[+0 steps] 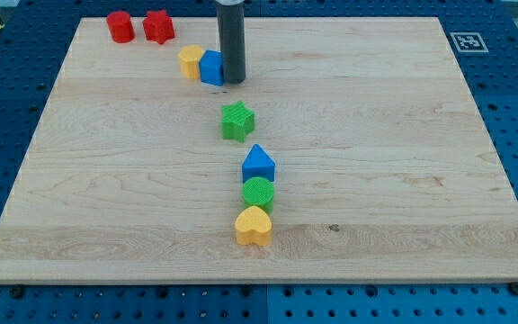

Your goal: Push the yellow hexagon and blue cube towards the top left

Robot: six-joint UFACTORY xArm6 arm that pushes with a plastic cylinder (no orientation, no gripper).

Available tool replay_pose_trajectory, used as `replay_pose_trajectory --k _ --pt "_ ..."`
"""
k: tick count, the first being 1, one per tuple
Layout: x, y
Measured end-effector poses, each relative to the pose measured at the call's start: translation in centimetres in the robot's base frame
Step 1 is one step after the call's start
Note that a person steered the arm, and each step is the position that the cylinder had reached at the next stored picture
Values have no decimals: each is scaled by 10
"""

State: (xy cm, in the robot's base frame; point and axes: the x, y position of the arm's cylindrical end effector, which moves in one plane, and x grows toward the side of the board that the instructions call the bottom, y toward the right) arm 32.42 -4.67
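Observation:
The yellow hexagon (190, 61) and the blue cube (211, 67) sit side by side, touching, near the view's top, left of centre on the wooden board (106, 198). The dark rod comes down from the view's top edge. My tip (233, 82) rests against the blue cube's right side, so the cube lies between the tip and the hexagon.
A red cylinder (120, 26) and a red star-like block (158, 26) stand at the top left corner. A green star (237, 121) lies below the tip. Further down sit a blue triangular block (258, 164), a green cylinder (259, 193) and a yellow heart (254, 226).

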Motion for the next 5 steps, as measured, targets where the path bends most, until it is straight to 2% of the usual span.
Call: replay_pose_trajectory --k 3,5 --pt "-17 -45" --pt "-49 -76"
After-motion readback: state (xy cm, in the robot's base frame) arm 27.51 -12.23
